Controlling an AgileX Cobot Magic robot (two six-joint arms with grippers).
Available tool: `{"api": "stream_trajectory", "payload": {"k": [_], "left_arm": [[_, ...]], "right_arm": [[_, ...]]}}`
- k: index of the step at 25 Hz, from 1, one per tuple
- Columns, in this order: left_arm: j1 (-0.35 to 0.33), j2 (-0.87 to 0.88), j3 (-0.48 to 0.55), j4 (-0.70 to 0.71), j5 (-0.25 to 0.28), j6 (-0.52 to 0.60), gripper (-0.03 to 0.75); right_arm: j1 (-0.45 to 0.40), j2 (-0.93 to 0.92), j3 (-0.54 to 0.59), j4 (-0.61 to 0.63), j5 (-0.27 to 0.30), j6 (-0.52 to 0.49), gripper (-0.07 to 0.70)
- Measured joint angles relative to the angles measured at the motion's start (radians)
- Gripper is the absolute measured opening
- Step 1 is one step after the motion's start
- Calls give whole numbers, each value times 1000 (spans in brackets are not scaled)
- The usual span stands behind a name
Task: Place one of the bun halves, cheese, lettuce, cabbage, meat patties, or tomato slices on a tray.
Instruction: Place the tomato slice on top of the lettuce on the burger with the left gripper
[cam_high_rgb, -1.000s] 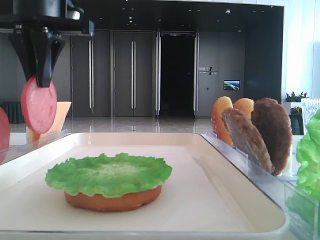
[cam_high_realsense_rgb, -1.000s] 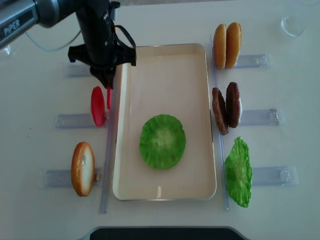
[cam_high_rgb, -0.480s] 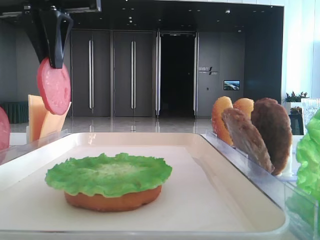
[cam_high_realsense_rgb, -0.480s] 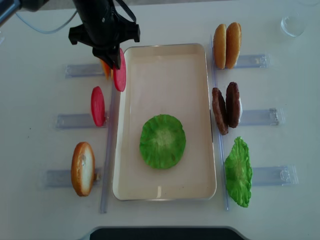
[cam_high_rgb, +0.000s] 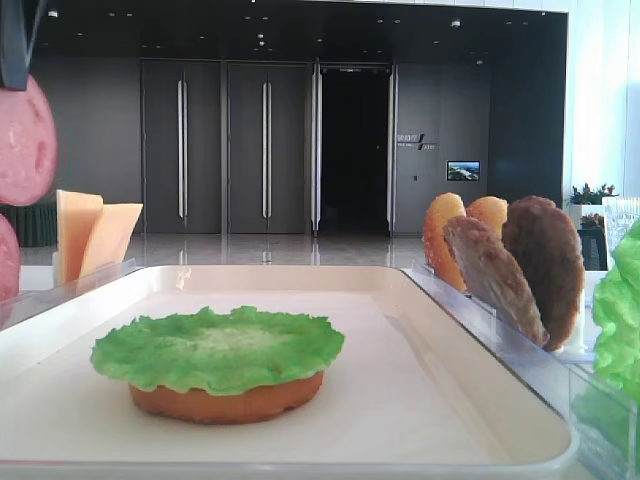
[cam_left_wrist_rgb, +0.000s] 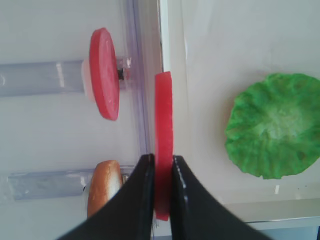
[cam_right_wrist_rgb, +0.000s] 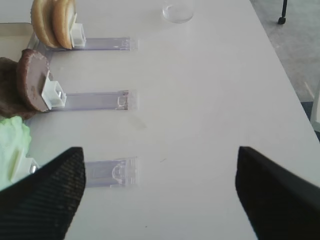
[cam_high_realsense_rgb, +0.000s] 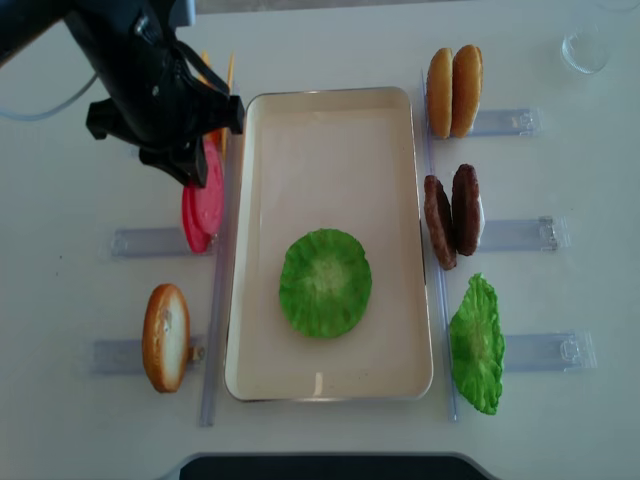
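My left gripper (cam_left_wrist_rgb: 159, 172) is shut on the upper edge of a red tomato slice (cam_left_wrist_rgb: 163, 130), which stands on edge in the air above the left rim of the cream tray (cam_high_realsense_rgb: 330, 120). From overhead, the held slice (cam_high_realsense_rgb: 211, 185) hangs just right of a second tomato slice (cam_high_realsense_rgb: 190, 222) in its clear rack. In the tray lies a green lettuce leaf (cam_high_realsense_rgb: 325, 282) on top of a bun half (cam_high_rgb: 225, 400). My right gripper (cam_right_wrist_rgb: 160, 192) is open over bare table, with nothing between its fingers.
Right of the tray, clear racks hold two bun halves (cam_high_realsense_rgb: 455, 90), two meat patties (cam_high_realsense_rgb: 452, 215) and a lettuce leaf (cam_high_realsense_rgb: 477, 345). A bun half (cam_high_realsense_rgb: 165, 337) stands front left. Cheese slices (cam_high_rgb: 95, 235) stand back left. A glass (cam_high_realsense_rgb: 585, 45) sits far right.
The left gripper has lifted the tomato slice out of the rack area and carried it forward along the tray's left rim. Nothing else moved.
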Motion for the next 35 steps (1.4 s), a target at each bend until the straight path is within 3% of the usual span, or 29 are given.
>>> {"api": "stream_trajectory", "payload": {"k": [6,13,18,26,30,35], "left_arm": [[0,-50,90,6,2,-9,48],[0,-50,101,-84,-19,27,48],[0,-31,107,-234,-78,141,48],[0,72,118,-581,-181,430,48],[0,124,118,-732,-189,564,48],[-1,176,118,-762,-189,598,48]], "right_arm": [[0,0,0,0,0,0,580],[0,0,0,0,0,0,580],[0,0,0,0,0,0,580],[0,0,0,0,0,0,580],[0,0,0,0,0,0,580],[0,0,0,0,0,0,580]]}}
